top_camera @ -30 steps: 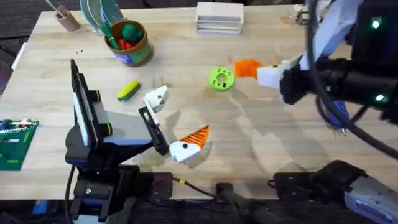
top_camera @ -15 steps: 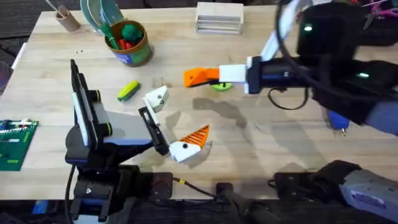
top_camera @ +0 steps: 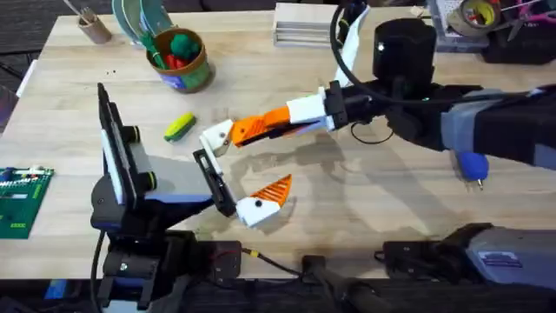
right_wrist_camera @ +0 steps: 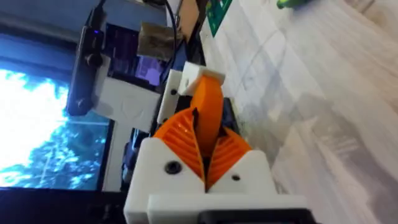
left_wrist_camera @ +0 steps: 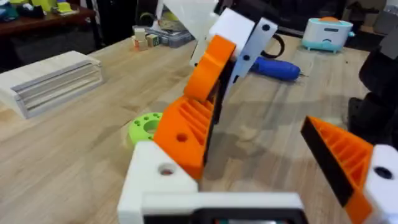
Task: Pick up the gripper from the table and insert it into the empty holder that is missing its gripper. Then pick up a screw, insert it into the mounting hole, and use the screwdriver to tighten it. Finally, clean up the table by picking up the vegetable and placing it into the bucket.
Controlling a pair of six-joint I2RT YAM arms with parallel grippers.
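Note:
My right gripper [top_camera: 276,120] reaches across from the right, shut on the loose orange gripper [top_camera: 244,132]. That piece's far end rests against the bare white holder [top_camera: 217,137] of my left gripper [top_camera: 241,170], which stands open. In the left wrist view the orange gripper [left_wrist_camera: 186,124] lies along the holder [left_wrist_camera: 158,177], a hole in each showing. The right wrist view has my right gripper [right_wrist_camera: 205,152] clamped on the gripper [right_wrist_camera: 208,106], with the holder [right_wrist_camera: 186,78] beyond. The yellow-green vegetable [top_camera: 180,127] lies left of the holder. The bucket [top_camera: 182,63] stands at the back left. The blue screwdriver [top_camera: 472,165] pokes out under the right arm.
A green disc [left_wrist_camera: 146,124] lies on the table beneath the right gripper. A white slatted block [top_camera: 306,23] sits at the back centre, a brown cup [top_camera: 94,28] at the back left corner, a green circuit board [top_camera: 22,200] at the left edge.
My right arm has swung left across the table, carrying the orange gripper from beside the green disc to the left hand's bare holder. The left arm has stayed still.

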